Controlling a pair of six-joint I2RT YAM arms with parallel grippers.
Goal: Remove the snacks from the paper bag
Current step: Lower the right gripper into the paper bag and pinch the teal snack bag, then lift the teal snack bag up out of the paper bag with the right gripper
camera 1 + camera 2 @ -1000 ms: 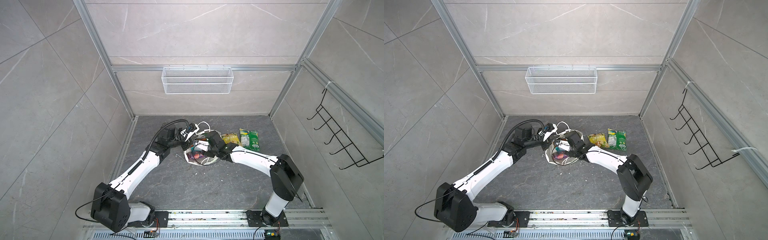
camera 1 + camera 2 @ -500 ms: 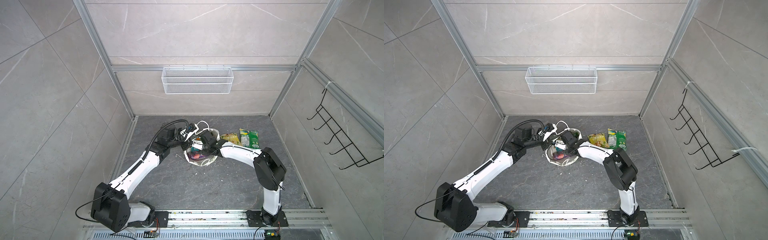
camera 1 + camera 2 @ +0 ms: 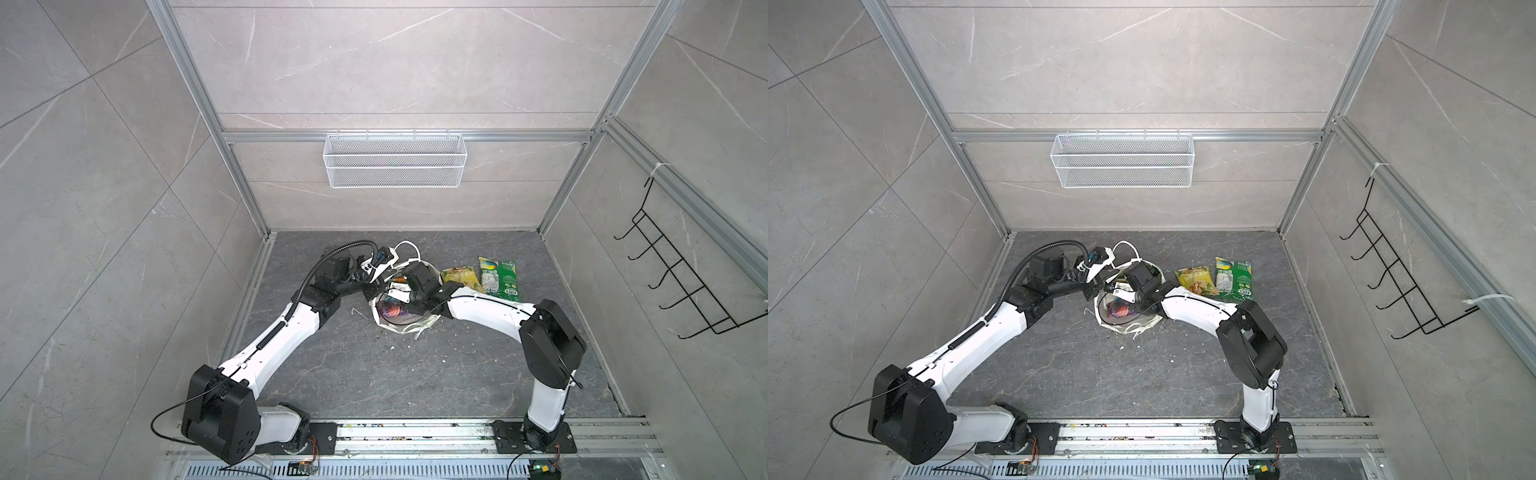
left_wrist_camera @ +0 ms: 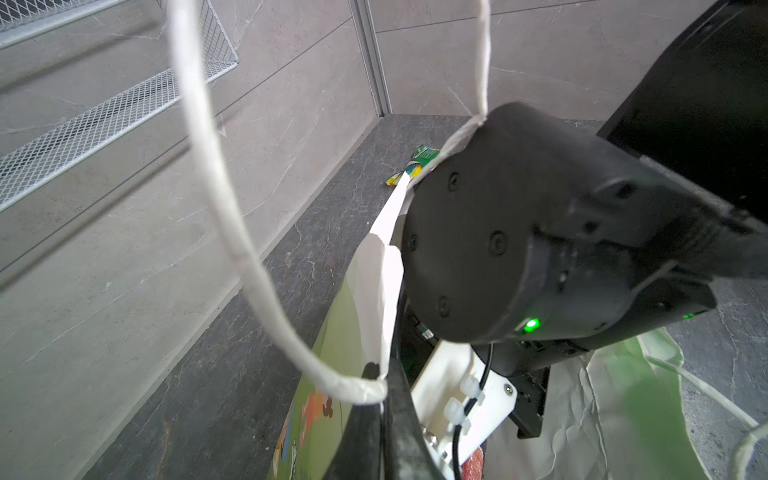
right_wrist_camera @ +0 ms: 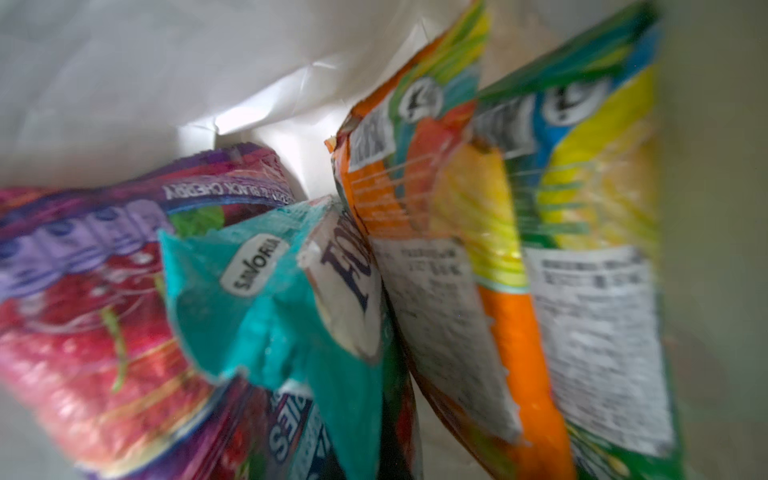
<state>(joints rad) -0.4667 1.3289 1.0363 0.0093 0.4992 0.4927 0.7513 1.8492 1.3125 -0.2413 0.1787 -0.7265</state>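
Pale green flowered paper bag (image 3: pixel 388 330) stands upright, mouth open, mid dark grey surface (image 3: pixel 374 374). Left gripper (image 4: pixel 384 399): jaws pinched tight on the bag's rim beside a white cord handle (image 4: pixel 216 166). Right gripper (image 3: pixel 406 306) is down inside the bag, jaws closed; any hold on a packet, cannot tell. Inside: glossy purple packet (image 5: pixel 104 311), teal packet (image 5: pixel 270 299), orange packet (image 5: pixel 436 249), yellow-green packet (image 5: pixel 594 249). Out, flat on the surface right of the bag: yellow chip packet (image 3: pixel 461 278), green packet (image 3: pixel 498 278).
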